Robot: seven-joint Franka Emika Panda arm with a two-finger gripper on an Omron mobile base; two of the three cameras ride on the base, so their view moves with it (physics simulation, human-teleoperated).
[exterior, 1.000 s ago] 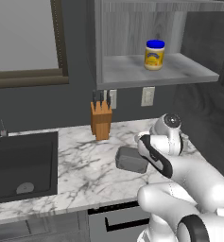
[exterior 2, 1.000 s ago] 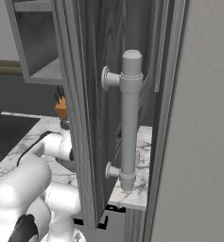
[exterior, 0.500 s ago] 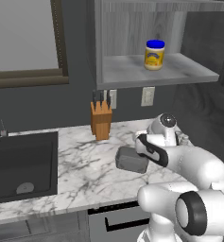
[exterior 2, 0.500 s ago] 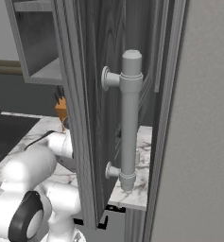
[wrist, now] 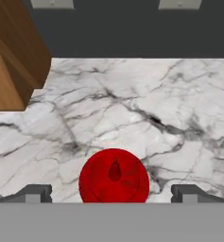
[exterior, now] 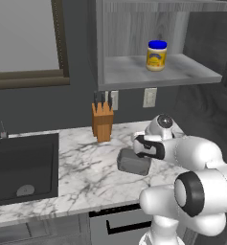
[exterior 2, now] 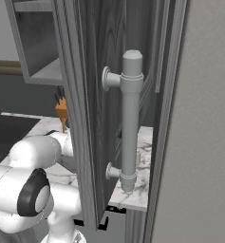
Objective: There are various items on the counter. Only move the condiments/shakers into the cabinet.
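In the hand view I look straight down on the red squeeze bottle (wrist: 114, 176), which stands on the marble counter (wrist: 146, 94). My gripper (wrist: 112, 194) is open, its two fingertips (wrist: 35, 193) far apart on either side of the bottle and not touching it. The blue-lidded yellow jar (exterior: 156, 55) stands on the shelf of the grey cabinet (exterior: 134, 76). My arm hangs over the counter (exterior: 86, 167) just right of the grey pan (exterior: 133, 162).
The wooden knife block (exterior: 102, 123) stands at the back of the counter, close to the bottle's left in the hand view (wrist: 14, 61). A dark sink (exterior: 19, 167) lies at the left. The open cabinet door with its long handle (exterior 2: 131, 118) stands on the right.
The arm has turned at its joints and the hand has shifted a little left over the counter. The jaws stay wide apart.
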